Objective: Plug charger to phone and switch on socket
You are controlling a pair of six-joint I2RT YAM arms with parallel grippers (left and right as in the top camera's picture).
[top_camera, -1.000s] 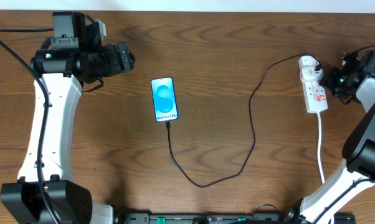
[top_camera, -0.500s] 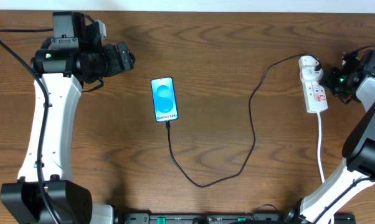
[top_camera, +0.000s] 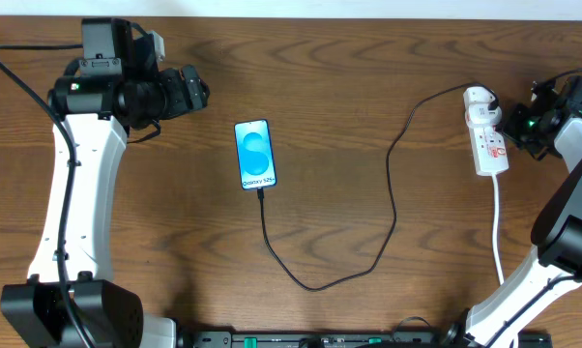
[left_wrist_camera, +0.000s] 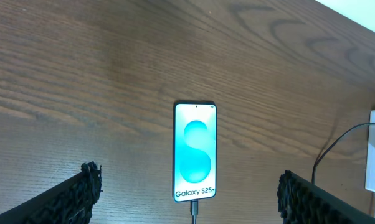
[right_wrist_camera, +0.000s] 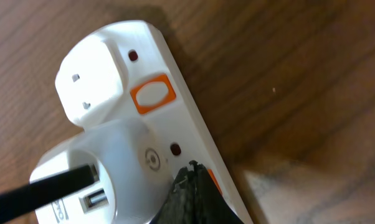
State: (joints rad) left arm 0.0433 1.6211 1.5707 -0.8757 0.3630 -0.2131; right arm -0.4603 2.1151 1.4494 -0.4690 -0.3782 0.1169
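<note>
**Right gripper** (right_wrist_camera: 190, 182): the two dark fingers are drawn together into a single wedge with nothing between them. The tip sits over the top face of the socket (right_wrist_camera: 175, 134), beside an orange patch half hidden by the wedge. Whether the tip presses on the plastic cannot be told. A second orange switch (right_wrist_camera: 153, 93) lies uncovered farther along the strip, towards its rounded end. A white adapter (right_wrist_camera: 122, 171) is seated in the strip next to the wedge, and the black charger (right_wrist_camera: 50, 186) leaves it sideways.

From above, the socket lies near the right edge of the worktop (top_camera: 368, 58), towards the far right corner, lengthwise from far edge to near edge. Its white lead (top_camera: 497, 227) runs towards the near edge.

**Left gripper** (top_camera: 189, 92): it hangs above the far left part of the worktop and holds nothing. Its fingers (left_wrist_camera: 75, 199) are spread wide, one at each lower corner of the wrist view, with the phone and its cable in view between them.

**Phone** (top_camera: 254, 155): it lies flat and face up, left of centre and well apart from both grippers. The blue screen is lit and the "Galaxy S25+" line is at the end towards the near edge. The charger's plug tip (left_wrist_camera: 193, 211) sits in that end. From there the cable runs towards the near edge, loops right and climbs to the far end of the socket.
</note>
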